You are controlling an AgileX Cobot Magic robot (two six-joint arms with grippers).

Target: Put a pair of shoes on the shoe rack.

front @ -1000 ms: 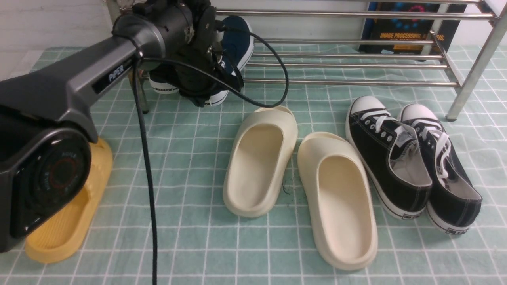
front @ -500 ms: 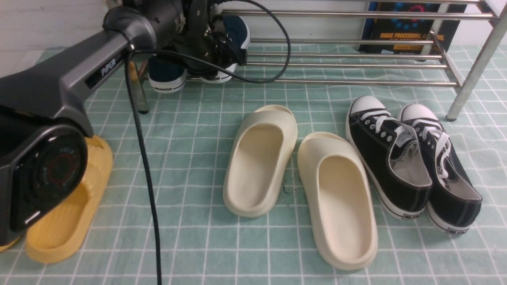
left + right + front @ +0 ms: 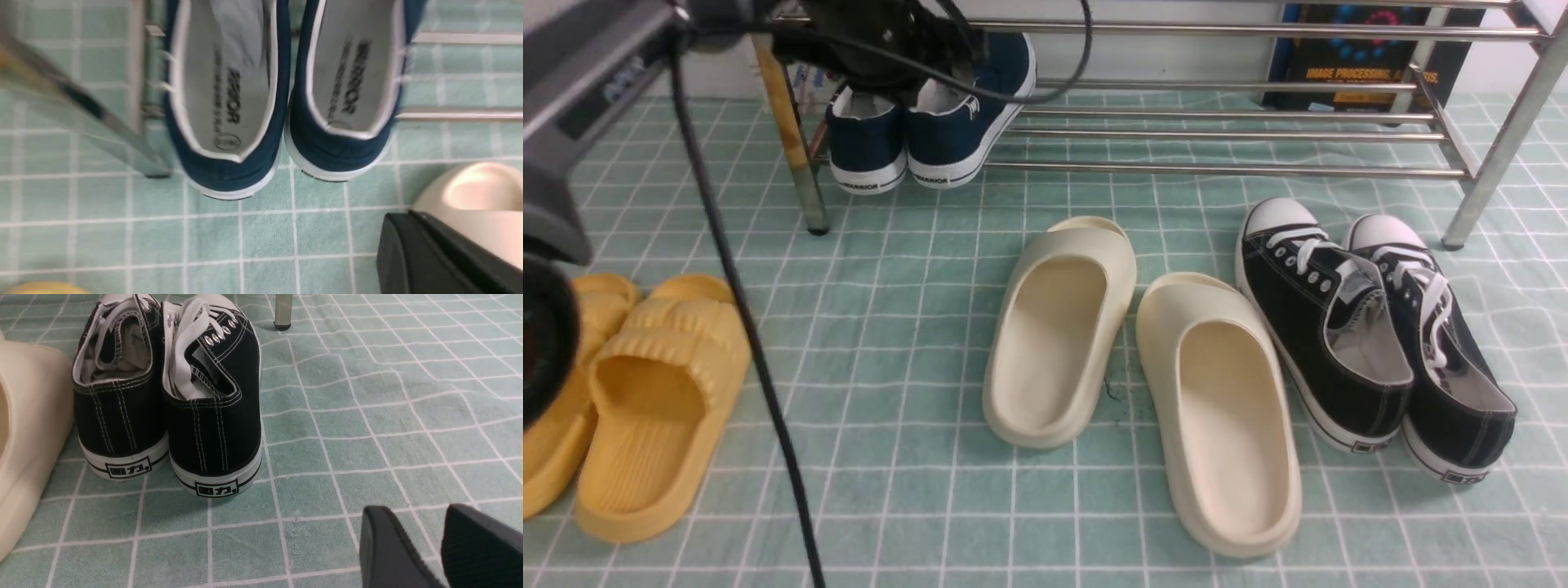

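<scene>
Two navy slip-ons (image 3: 927, 122) sit heels-out on the shoe rack (image 3: 1225, 126), upper left of front frame; light, soft canvas, best pinched at the heel collars. Left gripper (image 3: 445, 257) clenched empty; right gripper (image 3: 439, 555) slightly parted

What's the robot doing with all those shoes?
It is tidying shoes onto the shiny silver metal shoe rack. The pair of navy blue canvas slip-on shoes sits side by side on the rack's lowest bars at its left end, heels facing out. The left arm's gripper hangs above them, shut and holding nothing. The cream foam slides, black lace-up sneakers and yellow slides lie on the green checked cloth.
</scene>
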